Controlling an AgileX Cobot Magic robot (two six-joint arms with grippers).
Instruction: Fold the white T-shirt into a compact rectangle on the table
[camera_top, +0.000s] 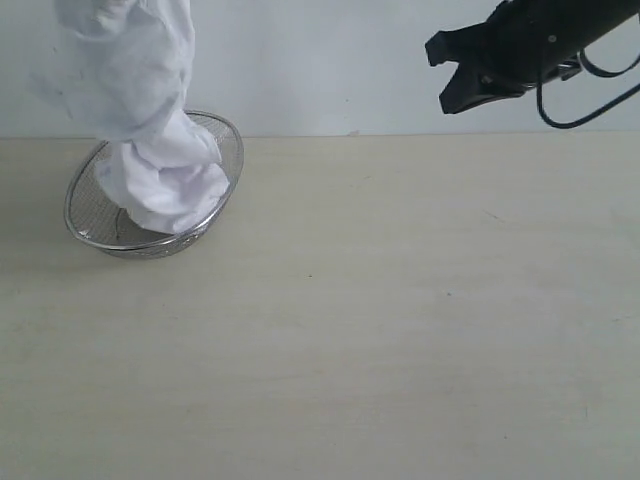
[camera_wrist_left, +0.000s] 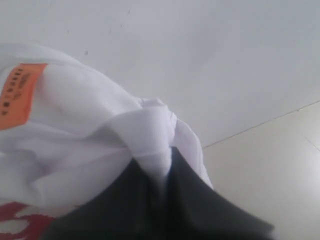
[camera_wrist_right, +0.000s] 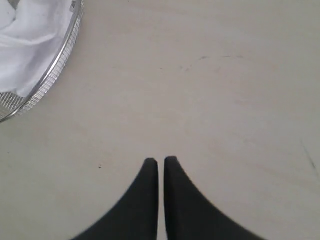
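The left jaws clamp a bunch of the shirt (camera_wrist_left: 100, 130), which hangs straight down below them, long axis vertical, lower end in the bowl (camera_top: 85, 225). The right jaws, pressed together and empty, hover well aside over the worktop (camera_top: 400, 320).

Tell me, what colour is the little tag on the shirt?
Orange. The tag on the white shirt shows best in the left wrist view.

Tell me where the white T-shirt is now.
In the exterior view the white T-shirt hangs at left, pinched by the left gripper, its lower end in the wire-mesh bowl.
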